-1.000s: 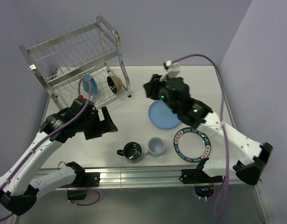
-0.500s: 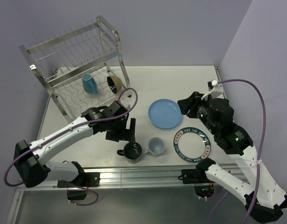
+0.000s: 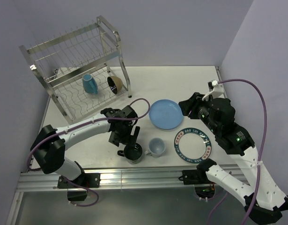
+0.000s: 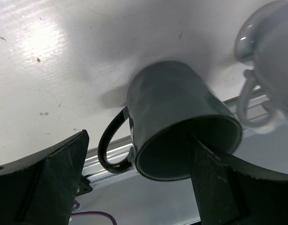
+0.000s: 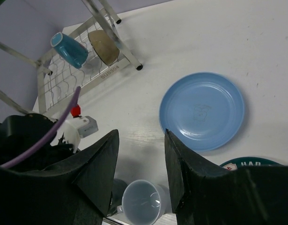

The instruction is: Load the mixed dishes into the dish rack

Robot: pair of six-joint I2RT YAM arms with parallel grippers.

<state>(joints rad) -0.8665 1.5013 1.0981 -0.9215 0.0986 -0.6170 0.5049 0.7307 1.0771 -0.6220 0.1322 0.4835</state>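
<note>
Near row, left: dark glazed mug [image 3: 133, 152], upright on the white table [image 3: 181, 84], loop handle turned to the left. Its interior is in shadow and any contents cannot be made out.
Left gripper [image 4: 139, 138]: fingers spread wide, straddling the handle-side wall of the dark glazed mug and not clamped on it. The handle-side finger stands clear of the handle. The other lies across the rim, and contact cannot be confirmed.
Near row, middle: pale round cup [image 3: 156, 146], upright, just beside the dark glazed mug on its right, with its handle towards that mug. The left wrist view shows it blurred and cut by the frame edge.
Near row, right: white plate with dark lettered rim [image 3: 194, 144], flat on the table, apart from the pale round cup. The lettering is only partly readable. In the right wrist view only an arc of the rim shows past a finger.
Middle: light-blue round plate [image 3: 166, 114], flat on the table, beyond the cup and the lettered plate. The faint mark at its centre is not legible.
Right gripper [image 5: 141, 133]: fingers parted with nothing between them, raised over the table just beside the light-blue round plate's right edge.
Far left: two-tier shiny steel wire dish rack [image 3: 73, 61], standing at the table's far left corner.
Rack, lower shelf: blue mug [image 3: 90, 84], tilted on the wavy wires. The black-and-tan bowl [image 3: 115, 84] stands on edge to its right, near the corner post, apart from the mug.
Obscured: in the right wrist view the dark glazed mug is almost wholly behind a finger.
</note>
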